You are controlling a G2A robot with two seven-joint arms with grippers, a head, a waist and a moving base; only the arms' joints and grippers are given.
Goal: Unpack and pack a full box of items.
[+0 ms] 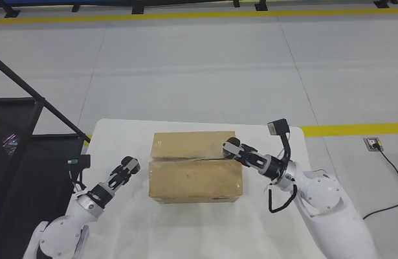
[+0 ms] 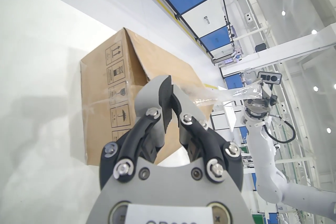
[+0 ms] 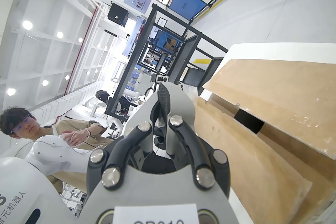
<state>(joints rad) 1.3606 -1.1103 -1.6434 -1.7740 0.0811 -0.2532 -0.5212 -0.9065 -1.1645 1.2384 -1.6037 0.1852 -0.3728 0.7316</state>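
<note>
A brown cardboard box (image 1: 195, 169) lies in the middle of the white table (image 1: 121, 136), its two top flaps down with a narrow seam between them. My right gripper (image 1: 230, 147) is at the right end of that seam, shut on a strip of clear tape (image 2: 225, 93) that stretches from the box (image 2: 110, 83) to the gripper (image 2: 258, 95). In the right wrist view the gripper (image 3: 162, 93) is shut beside the box (image 3: 262, 104), where a dark gap (image 3: 248, 124) shows between the flaps. My left gripper (image 1: 125, 168) (image 2: 170, 97) hovers left of the box, shut, holding nothing.
A black frame with dark fabric (image 1: 17, 168) stands against the table's left side. There is bare table in front of the box and on both sides of it. On the floor at the right lie a cable and a socket (image 1: 373, 144).
</note>
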